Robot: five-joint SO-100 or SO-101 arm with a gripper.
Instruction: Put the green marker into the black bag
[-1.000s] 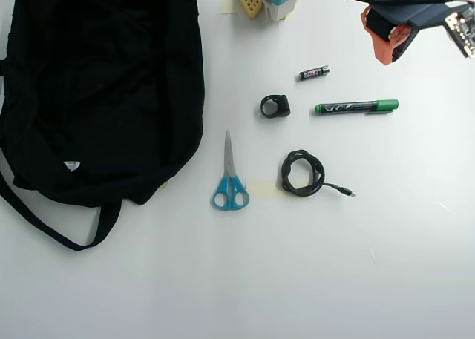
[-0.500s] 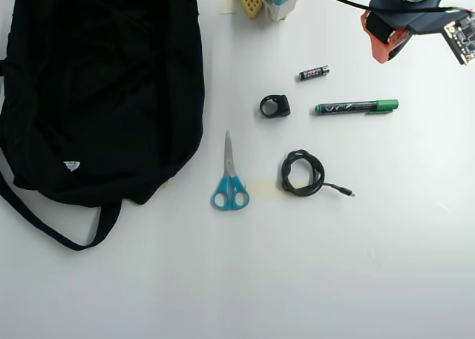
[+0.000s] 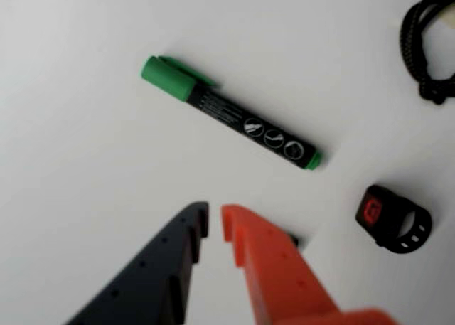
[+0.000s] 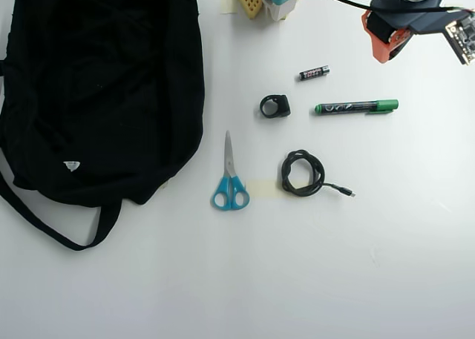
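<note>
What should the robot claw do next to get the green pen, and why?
Probably open wider and move down over the middle of the green marker. In the wrist view the gripper hangs short of it with only a narrow gap between its fingertips, holding nothing. The marker lies flat on the table, far from the black bag.

Claw [image 3: 215, 222] with one black finger, one orange, both ridged.
</note>
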